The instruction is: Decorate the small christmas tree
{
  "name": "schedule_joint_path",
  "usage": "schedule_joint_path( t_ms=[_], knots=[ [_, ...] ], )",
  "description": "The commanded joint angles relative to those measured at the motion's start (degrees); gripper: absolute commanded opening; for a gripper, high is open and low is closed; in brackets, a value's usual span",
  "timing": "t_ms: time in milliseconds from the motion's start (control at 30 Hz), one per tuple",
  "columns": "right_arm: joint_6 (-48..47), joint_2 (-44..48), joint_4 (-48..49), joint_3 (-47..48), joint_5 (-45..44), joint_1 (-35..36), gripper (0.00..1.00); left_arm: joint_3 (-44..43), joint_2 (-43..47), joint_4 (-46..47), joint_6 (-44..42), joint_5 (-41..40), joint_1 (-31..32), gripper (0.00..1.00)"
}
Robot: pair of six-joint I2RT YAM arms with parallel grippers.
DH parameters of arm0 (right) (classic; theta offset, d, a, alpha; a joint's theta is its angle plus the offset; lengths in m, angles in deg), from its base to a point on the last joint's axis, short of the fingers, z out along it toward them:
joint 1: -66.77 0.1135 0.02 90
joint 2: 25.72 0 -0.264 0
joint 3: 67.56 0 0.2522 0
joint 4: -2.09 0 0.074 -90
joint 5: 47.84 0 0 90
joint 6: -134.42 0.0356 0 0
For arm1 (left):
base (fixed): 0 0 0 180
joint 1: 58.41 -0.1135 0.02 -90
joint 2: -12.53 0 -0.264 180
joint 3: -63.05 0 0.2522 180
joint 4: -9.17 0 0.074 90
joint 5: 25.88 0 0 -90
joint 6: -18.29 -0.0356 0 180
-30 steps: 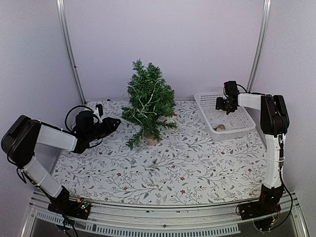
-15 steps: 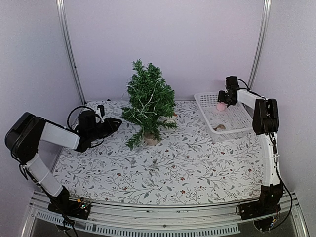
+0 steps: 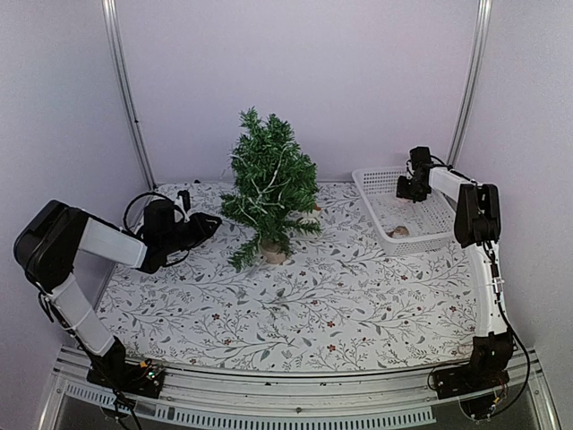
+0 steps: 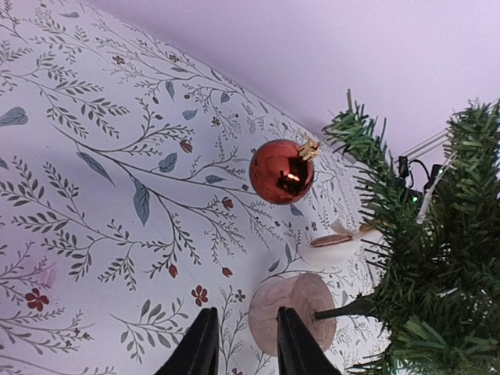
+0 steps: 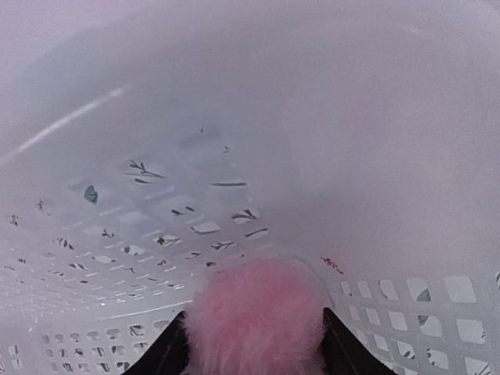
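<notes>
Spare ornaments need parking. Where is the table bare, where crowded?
Bare: the table nearer than the small christmas tree and basket. Crowded: tree's left, left end effector; behind the tree, red bauble; basket's far end, right end effector on pink pompom.

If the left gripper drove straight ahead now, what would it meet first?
Probably the tree's wooden base, just beyond the left gripper; the red bauble lies farther along. Depth is unclear.

— What stands on the desk (image 3: 358, 305)?
— The small christmas tree (image 3: 269, 188), upright, toward the back.
— And the arms?
— Left tool (image 3: 211, 220) low, near its lower branches; right tool (image 3: 414, 188) at the white basket's (image 3: 428, 240) far end.
</notes>
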Motion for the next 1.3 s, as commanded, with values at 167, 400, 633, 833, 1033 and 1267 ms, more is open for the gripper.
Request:
schedule_joint_path(
  t_ms=[167, 400, 633, 833, 1033, 1267],
  knots=[
    [-0.36, 0.62, -0.82, -2.02, 5.92, -1.08, 0.16, -1.37, 0.29, 0.3, -1.33, 1.55, -1.66, 0.27],
    [-3.43, 18.73, 10.14, -23.11, 13.69, -1.01, 0.02, 0.46, 3.51, -0.17, -2.87, 1.86, -1.78, 0.27],
    [-5.34, 35.13, 17.36, -40.99, 26.03, -0.92, 0.0, 2.02, 9.57, -4.14, -7.37, 1.7, -1.99, 0.28],
    [-12.38, 47.45, 19.6, -53.08, 38.62, 3.7, 0.0, 3.7, 17.02, -9.63, -12.04, 4.02, -2.36, 0.32],
    [-26.08, 61.68, 17.45, -64.68, 42.73, 15.61, 0.0, 5.98, 28.77, -13.98, -20.57, 9.24, -0.89, 0.35],
    [-38.13, 72.03, 9.69, -69.72, 36.24, 30.41, 0.0, 4.4, 38.86, -26.21, -35.95, 13.02, 9.83, 0.38]
  ],
)
